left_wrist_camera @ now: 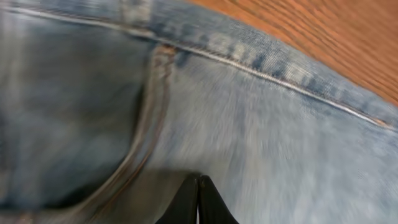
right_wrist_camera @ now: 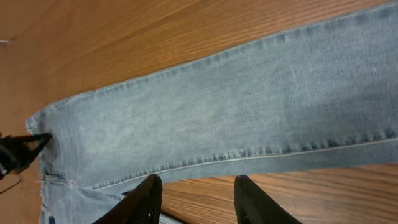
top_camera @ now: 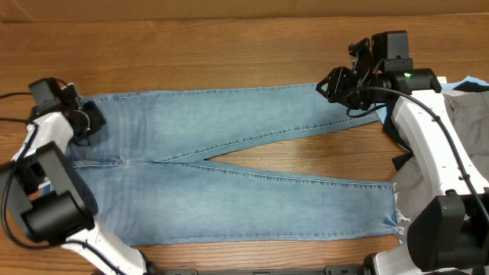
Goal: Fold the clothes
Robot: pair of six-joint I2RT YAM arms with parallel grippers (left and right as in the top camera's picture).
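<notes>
Light-blue jeans [top_camera: 229,153] lie flat on the tabletop [top_camera: 229,53], long axis left–right, with the waistband at left and the legs diverging rightward. The left claw [left_wrist_camera: 198,186] is clenched at the waistband. The right claw [right_wrist_camera: 198,182] is released over the upper leg.

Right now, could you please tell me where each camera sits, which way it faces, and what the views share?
Overhead: above the table, looking straight down at jeans spread flat; left arm and right arm show.
Left wrist: close over a seam and a pocket; its jaws show, shut together.
Right wrist: low over one leg, facing along it; its jaws show, apart.
Shared: all three show the jeans and the wooden table.
</notes>
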